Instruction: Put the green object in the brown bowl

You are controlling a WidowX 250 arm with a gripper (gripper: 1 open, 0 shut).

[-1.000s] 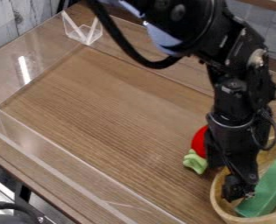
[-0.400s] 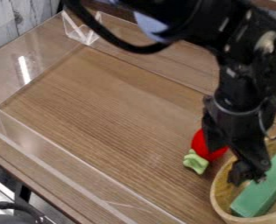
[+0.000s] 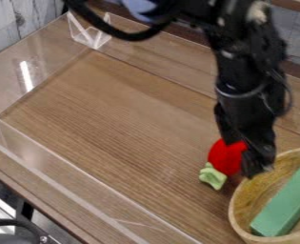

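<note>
One pincer [image 3: 255,162], mine, hangs from the black arm [image 3: 245,67] and points steeply down at the wooden table [image 3: 114,105]. Its fingers stand spread apart and grip nothing, though motion blur softens their tips.

Below and to the right of my pincer sits the brown bowl [image 3: 244,205], a wide round vessel with a pale rim, cut off by the lower right corner of the view. Inside it lies the green object [image 3: 287,204], a pale mint-green flat block resting aslant against the bowl's inner wall, its upper end toward the right edge of the picture. My pincer is apart from the block and stands just above the bowl's upper-left rim, to the block's upper left.

Just behind my pincer, partly hidden by the fingers, is a red object [image 3: 224,152] on the tabletop. Below and to the left of my pincer, beside the red object and close to the bowl's outer wall, lies a small lumpy bright-green piece [image 3: 213,176]; whether it touches the bowl I cannot tell.

Far to the upper left of my pincer, a low clear plastic wall [image 3: 31,62] runs round the table's edges.
</note>
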